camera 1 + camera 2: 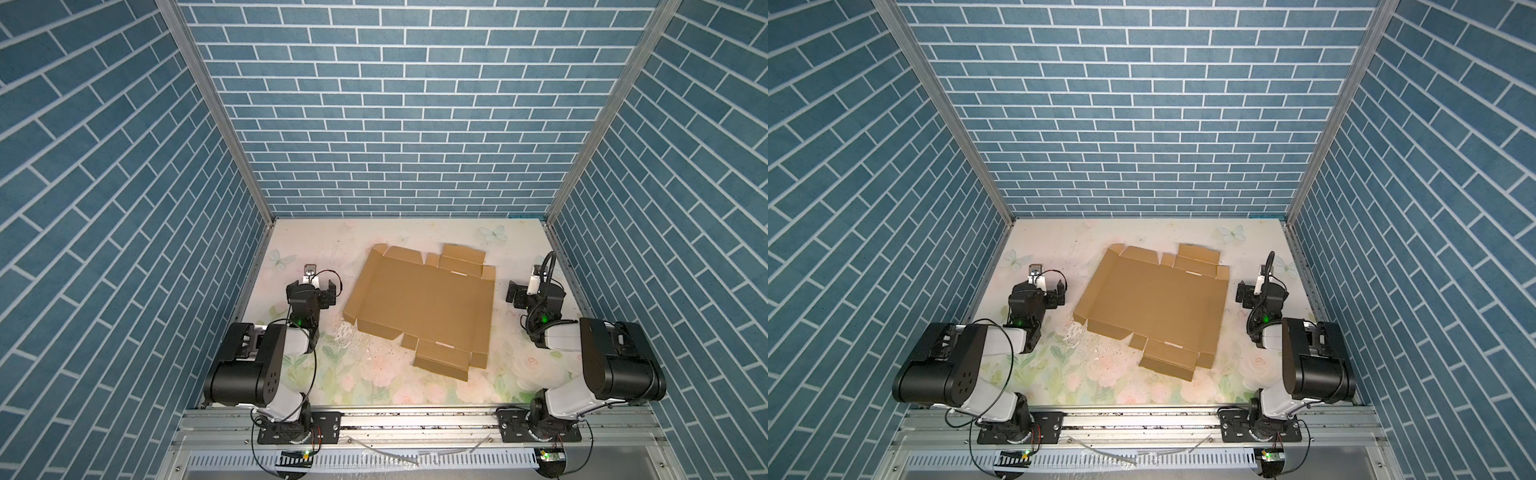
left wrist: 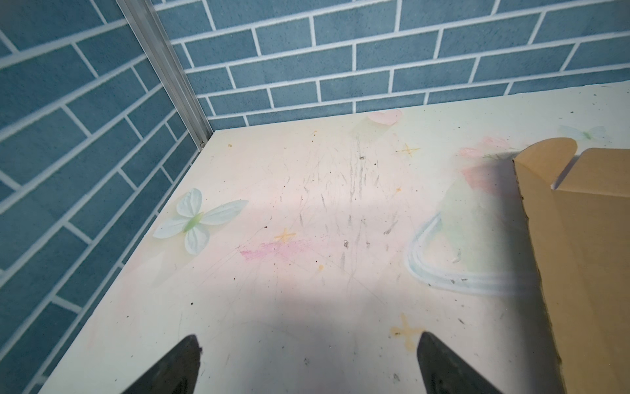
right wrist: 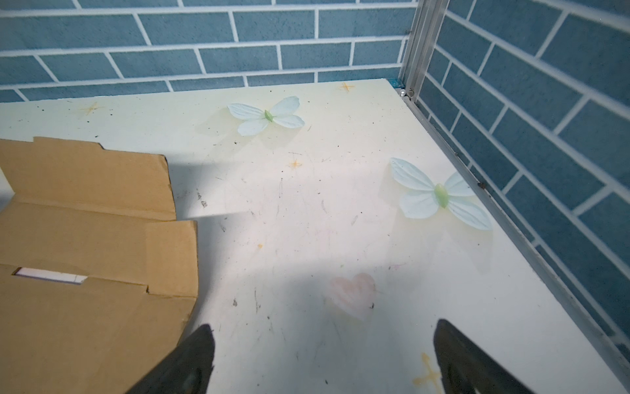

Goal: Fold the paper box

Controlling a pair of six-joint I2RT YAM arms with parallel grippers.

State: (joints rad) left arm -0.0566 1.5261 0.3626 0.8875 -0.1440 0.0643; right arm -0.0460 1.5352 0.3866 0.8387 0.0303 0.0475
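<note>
paper box (image 2: 586, 259) cropped, both wrist views

Both top views look steeply down from high above the near edge, the pale floral tabletop (image 1: 374, 386) at lower centre. Wrist cameras sit low, close, facing the blue brick-patterned back wall (image 2: 375, 51); both catch the flat brown cardboard paper box (image 2: 579, 256).

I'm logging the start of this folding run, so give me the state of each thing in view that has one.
paper box: unfolded, spread open on the table, some edge flaps slightly lifted, nothing holding it.
left gripper: open, empty, beside the box.
right gripper: open, empty, beside the box.
table: scuffed and speckled.
</note>
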